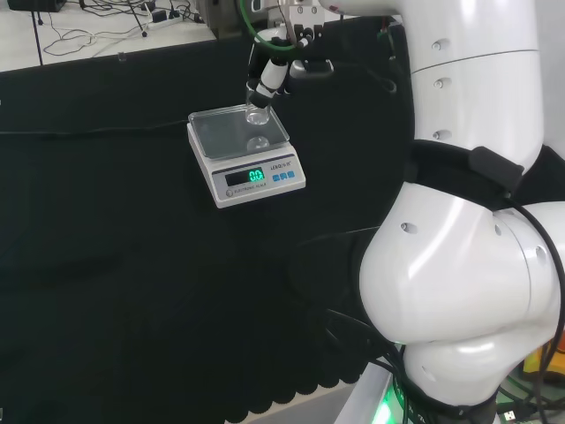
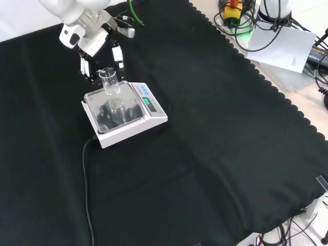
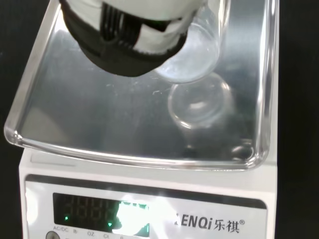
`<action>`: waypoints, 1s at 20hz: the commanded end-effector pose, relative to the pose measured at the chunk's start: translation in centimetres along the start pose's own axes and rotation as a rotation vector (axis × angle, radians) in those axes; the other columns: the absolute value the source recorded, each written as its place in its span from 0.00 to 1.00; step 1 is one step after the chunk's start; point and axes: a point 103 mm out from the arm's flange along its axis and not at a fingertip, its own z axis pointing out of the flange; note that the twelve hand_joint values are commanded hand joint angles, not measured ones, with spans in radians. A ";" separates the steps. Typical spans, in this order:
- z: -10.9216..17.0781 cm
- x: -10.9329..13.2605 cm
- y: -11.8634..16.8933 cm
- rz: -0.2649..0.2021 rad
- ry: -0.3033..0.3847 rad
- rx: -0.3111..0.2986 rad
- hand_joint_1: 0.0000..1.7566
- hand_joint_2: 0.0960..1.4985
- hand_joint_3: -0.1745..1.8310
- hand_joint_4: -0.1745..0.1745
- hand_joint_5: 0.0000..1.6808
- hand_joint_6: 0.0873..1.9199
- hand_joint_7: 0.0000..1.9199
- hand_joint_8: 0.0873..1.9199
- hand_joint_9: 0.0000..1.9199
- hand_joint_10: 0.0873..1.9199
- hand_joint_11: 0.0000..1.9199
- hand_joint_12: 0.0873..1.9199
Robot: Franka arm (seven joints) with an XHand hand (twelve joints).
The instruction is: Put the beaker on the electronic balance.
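A small clear glass beaker stands upright over the steel pan of the white electronic balance. The black and white hand comes down from above, its fingers curled round the beaker's upper part. In the front view the beaker is over the far part of the balance, with the hand behind it. The wrist view shows the beaker's base close over its own reflection on the balance, partly hidden by the hand. I cannot tell whether the base touches the pan. The display glows green.
The balance's black cable runs toward the near side of the cloth in the front view. The arm's white links stand at the right of the head view. Loose cables lie beyond the cloth's far edge.
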 end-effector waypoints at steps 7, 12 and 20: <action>2.7 3.8 4.8 0.002 -0.021 0.049 0.72 0.70 0.09 0.00 0.62 0.45 0.55 0.45 0.66 0.30 0.67 0.34; 2.2 0.0 1.3 -0.017 0.003 0.044 0.72 0.70 0.09 0.00 0.62 0.45 0.55 0.45 0.67 0.30 0.67 0.34; 2.0 0.2 1.7 0.015 -0.021 0.042 0.72 0.70 0.09 0.00 0.62 0.45 0.55 0.45 0.67 0.30 0.67 0.34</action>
